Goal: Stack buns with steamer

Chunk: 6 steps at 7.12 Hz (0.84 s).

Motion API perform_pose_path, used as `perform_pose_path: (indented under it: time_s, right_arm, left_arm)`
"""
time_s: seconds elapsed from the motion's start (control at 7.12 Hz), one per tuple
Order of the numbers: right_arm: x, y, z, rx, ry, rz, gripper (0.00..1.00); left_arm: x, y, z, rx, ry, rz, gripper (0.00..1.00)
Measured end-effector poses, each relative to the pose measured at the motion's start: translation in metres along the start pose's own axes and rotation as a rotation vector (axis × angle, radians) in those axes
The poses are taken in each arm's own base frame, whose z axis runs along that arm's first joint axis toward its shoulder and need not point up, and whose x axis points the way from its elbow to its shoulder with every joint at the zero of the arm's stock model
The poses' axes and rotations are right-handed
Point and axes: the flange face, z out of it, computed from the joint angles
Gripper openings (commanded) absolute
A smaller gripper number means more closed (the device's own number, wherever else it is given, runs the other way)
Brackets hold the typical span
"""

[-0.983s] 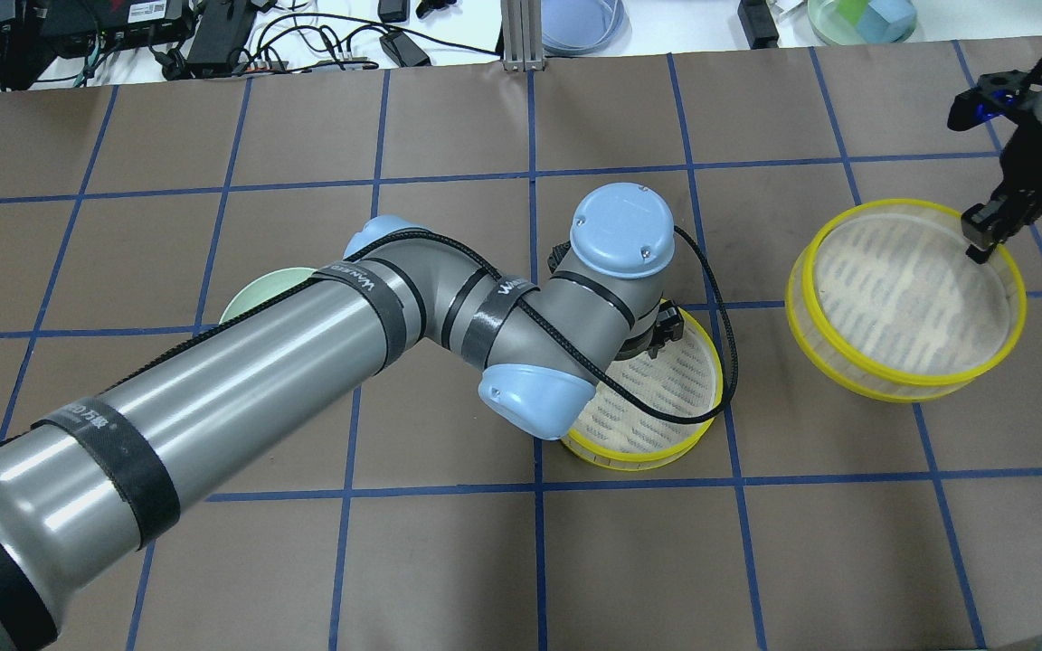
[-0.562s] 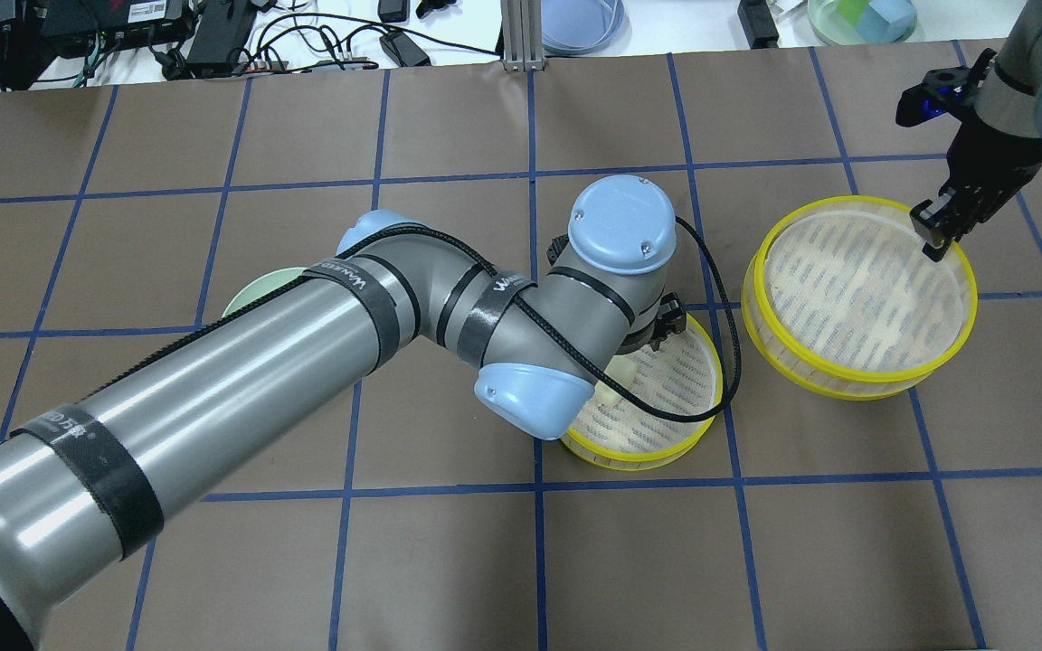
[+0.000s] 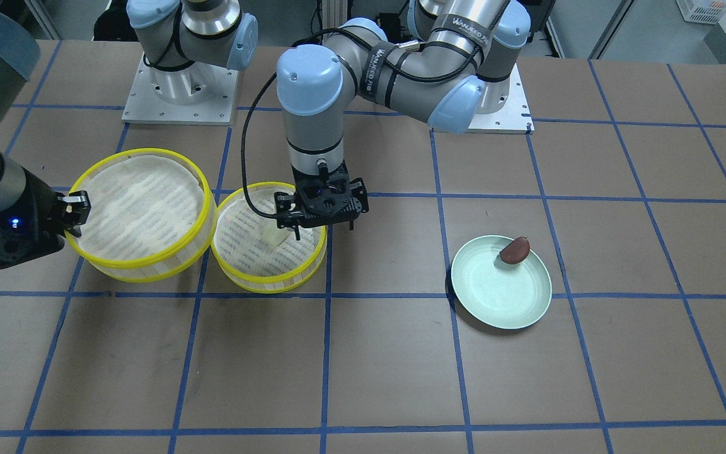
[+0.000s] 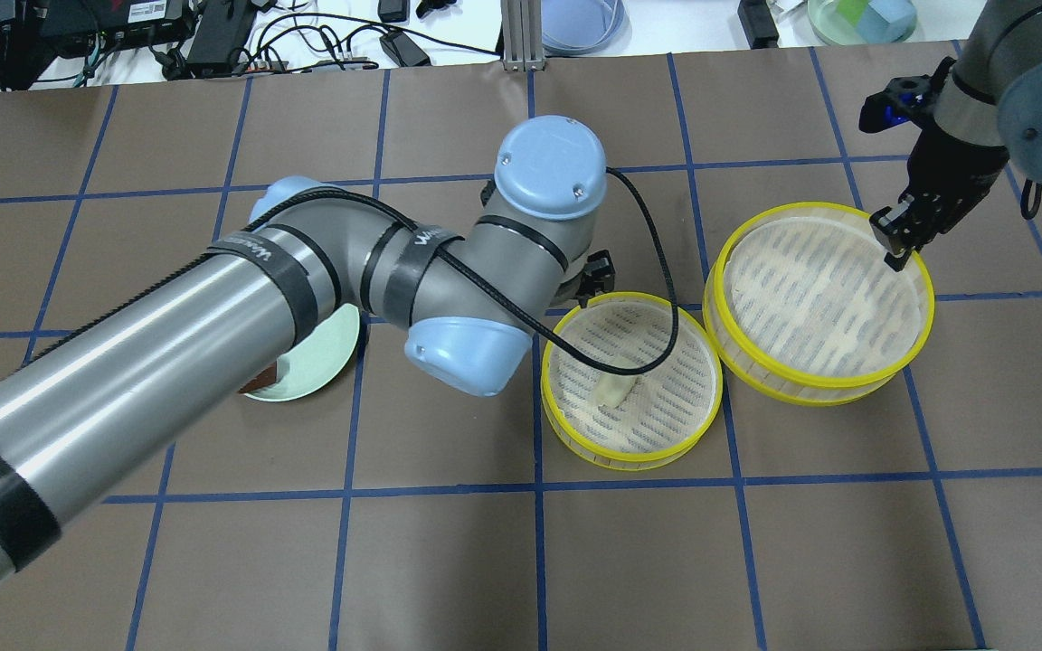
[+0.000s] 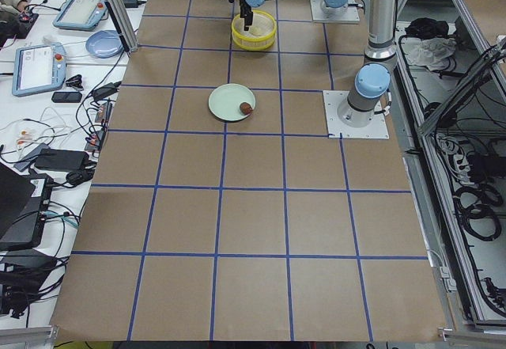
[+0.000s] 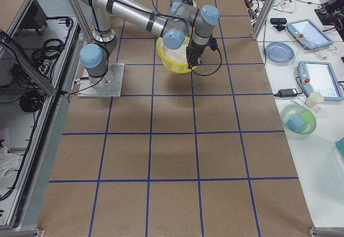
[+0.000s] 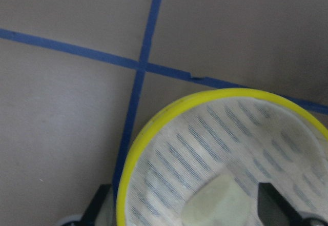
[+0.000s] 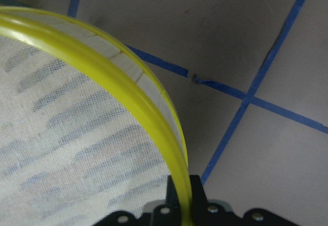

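You see the left arm bent over, with the left claw wide open above the white bun in one steamer tray. The right claw pinches the other tray by its rim. Two trays, two buns; the brown bun sits on the plate.

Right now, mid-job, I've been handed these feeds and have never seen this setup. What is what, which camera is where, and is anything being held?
This is a two-armed robot at a brown gridded table. One camera looks from behind it, one faces it, two sit at the table's ends, and one rides on each wrist. The left gripper hangs open over the cream bun, which lies in one steamer tray. The right gripper pinches the rim of the empty tray. The reddish-brown bun sits on the green plate.
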Motion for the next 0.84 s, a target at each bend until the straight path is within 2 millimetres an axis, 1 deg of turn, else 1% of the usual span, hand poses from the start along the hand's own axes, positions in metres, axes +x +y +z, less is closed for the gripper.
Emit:
perform_pose_path:
  time_s: [0.14, 0.42, 0.56, 0.7, 0.84]
  right_arm:
    - [-0.029, -0.001, 0.003, -0.007, 0.0, 0.018, 0.0]
    - [-0.093, -0.011, 0.009, -0.011, 0.01, 0.07, 0.0]
    - [-0.118, -0.015, 0.017, 0.0, 0.005, 0.093, 0.0]
    - [-0.137, -0.018, 0.024, 0.024, 0.003, 0.114, 0.0]
    - [-0.152, -0.021, 0.029, 0.043, 0.008, 0.121, 0.0]
  left_arm:
    - [-0.031, -0.025, -0.015, 0.002, -0.014, 0.023, 1.0]
    - [-0.102, -0.069, -0.043, -0.013, -0.039, 0.087, 1.0]
    - [-0.147, -0.094, -0.051, -0.027, -0.052, 0.129, 1.0]
    - [-0.2, -0.12, -0.052, -0.046, -0.064, 0.16, 1.0]
    - [-0.247, -0.141, -0.044, -0.071, -0.071, 0.175, 1.0]
